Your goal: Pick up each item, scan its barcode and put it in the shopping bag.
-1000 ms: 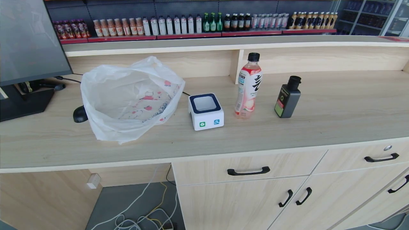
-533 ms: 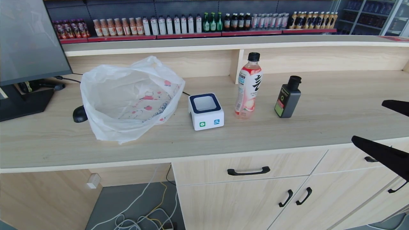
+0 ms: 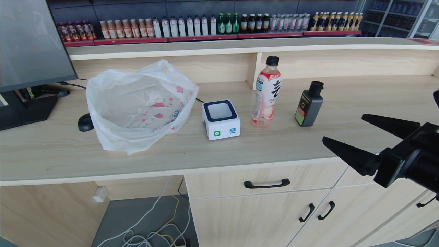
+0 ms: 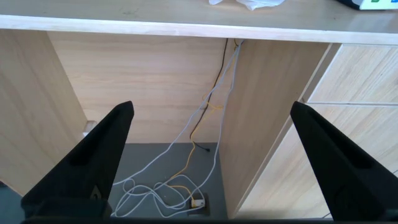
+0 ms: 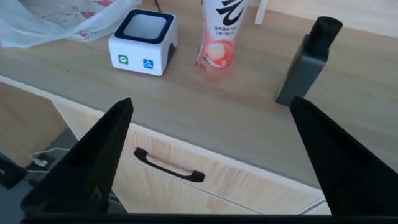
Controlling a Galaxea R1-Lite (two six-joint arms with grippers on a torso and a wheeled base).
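Observation:
A pink drink bottle (image 3: pixel 267 92) (image 5: pixel 222 34) with a black cap stands upright on the wooden counter (image 3: pixel 240 144). Beside it, farther right, stands a dark grey bottle (image 3: pixel 309 104) (image 5: pixel 308 61). A white and blue barcode scanner (image 3: pixel 221 119) (image 5: pixel 143 42) sits mid-counter, and an open white shopping bag (image 3: pixel 139 104) lies to its left. My right gripper (image 3: pixel 343 130) (image 5: pixel 211 109) is open above the counter's front edge, to the right of the grey bottle and apart from it. My left gripper (image 4: pixel 211 112) is open above counter height, facing the recess under the counter.
A dark monitor (image 3: pixel 32 41) on a black stand occupies the far left, with a black mouse (image 3: pixel 85 122) next to the bag. A raised shelf (image 3: pixel 240 46) runs along the counter's back. Drawers with black handles (image 3: pixel 267 184) sit below, and loose cables (image 4: pixel 180 180) lie on the floor.
My right gripper came into the head view from the right edge and moved left over the counter's front edge. Bottles, scanner and bag have stayed put.

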